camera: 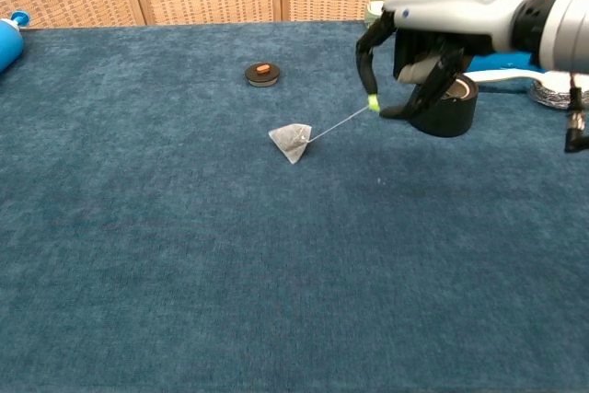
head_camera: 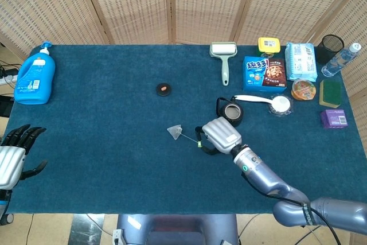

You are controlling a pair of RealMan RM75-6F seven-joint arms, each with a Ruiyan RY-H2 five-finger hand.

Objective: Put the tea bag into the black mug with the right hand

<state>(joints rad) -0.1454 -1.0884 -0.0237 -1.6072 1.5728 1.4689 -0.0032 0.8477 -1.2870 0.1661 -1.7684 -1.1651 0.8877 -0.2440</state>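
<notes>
The tea bag (head_camera: 174, 132) (camera: 292, 141) is a small grey pyramid, tilted on the blue cloth with its string pulled taut. My right hand (head_camera: 220, 135) (camera: 433, 39) is raised and pinches the green tag (camera: 374, 104) at the string's end. The black mug (head_camera: 231, 113) (camera: 447, 104) stands just behind and to the right of this hand, partly hidden by it in the chest view. My left hand (head_camera: 14, 156) hangs at the table's near left edge, fingers spread, holding nothing.
A small black lid (head_camera: 164, 89) (camera: 263, 73) lies beyond the tea bag. A lint roller (head_camera: 223, 58), a white-handled steel-wool scrubber, snack boxes (head_camera: 264, 73) and packets crowd the back right. A blue detergent bottle (head_camera: 35, 76) stands far left.
</notes>
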